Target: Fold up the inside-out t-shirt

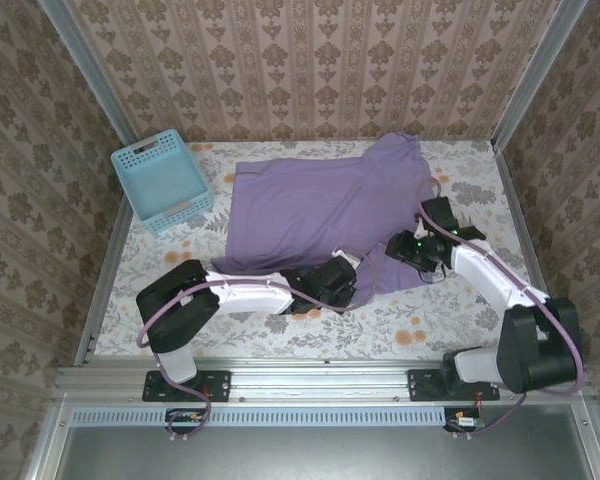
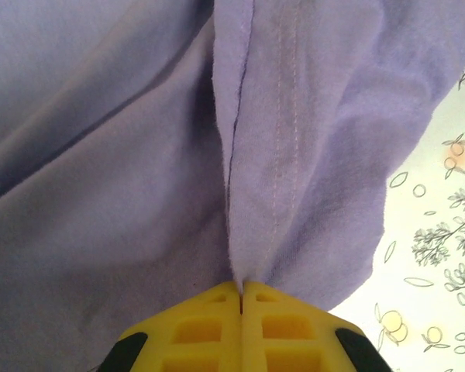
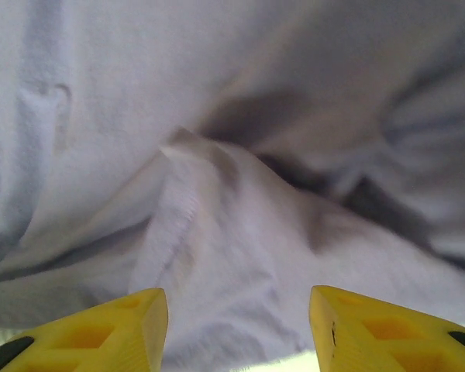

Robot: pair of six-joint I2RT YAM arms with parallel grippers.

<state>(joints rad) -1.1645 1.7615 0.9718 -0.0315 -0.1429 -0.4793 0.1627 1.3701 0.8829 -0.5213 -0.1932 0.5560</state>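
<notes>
We see the desk covered in a pale floral pattern, running from the arm bases at the near edge to the papered wall at the far side. The inside-out t-shirt lies across its middle and right. It is a soft lavender-purple cloth with its plain face up, mostly flat. One part reaches towards the far right corner, and its near edge is gathered into wrinkles. To the left, apart from the shirt, a light-blue lattice basket stands near the far left of the desk.

At the shirt's near edge, the left pincer has its yellow jaws pressed together on a pinch of the shirt. In the left wrist view the cloth rises from the tips as a narrow ridge. A double row of stitching runs along it, with a seam edge beside it. The floral desk shows to the right of that fold.

The right pincer sits at the shirt's right near edge, jaws spread well apart and holding nothing. In the right wrist view the cloth looks pale and creased. A raised fold with a stitched edge lies just beyond the gap between the tips.
</notes>
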